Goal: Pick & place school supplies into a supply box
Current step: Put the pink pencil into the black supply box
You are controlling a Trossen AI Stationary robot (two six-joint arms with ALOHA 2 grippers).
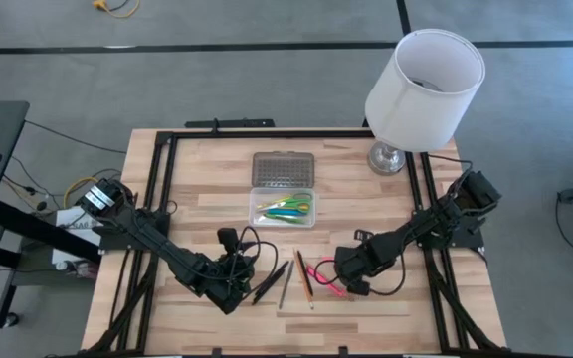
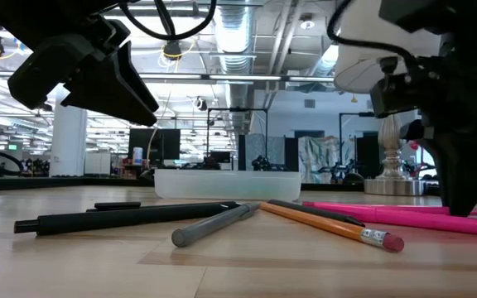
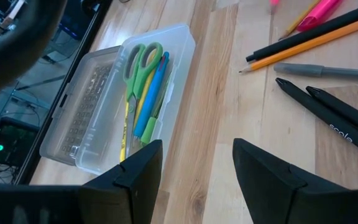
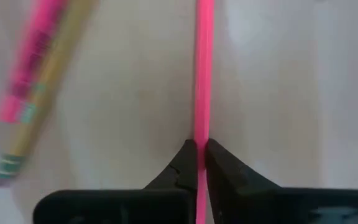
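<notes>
The supply box [image 1: 285,209] is a clear tray with its ribbed lid [image 1: 283,169] laid open on the far side. It holds green scissors [image 3: 138,59] and blue and yellow pens. On the table lie black pens [image 1: 270,282], a grey pen [image 1: 286,283], an orange pencil [image 1: 305,276] and pink pens [image 1: 324,278]. My right gripper [image 4: 199,158] stands over the pink ones, shut on a thin pink pen [image 4: 202,74]. My left gripper [image 3: 194,180] hovers open left of the black pens, tilted toward the box. My right gripper pinches the thin pink pen [image 4: 201,127] between its two fingertips [image 4: 182,165]. The fingers point down from above and lie across the pen. In the low view the pink pens [image 2: 387,217] lie flat on the tabletop beside the dark fingers [image 2: 462,194].
A white lamp [image 1: 424,89] stands at the table's far right corner, its base [image 2: 392,186] behind the right arm. A pencil with a pink eraser [image 4: 8,165] lies close beside the held pen. Bare wood lies between the box and the loose pens.
</notes>
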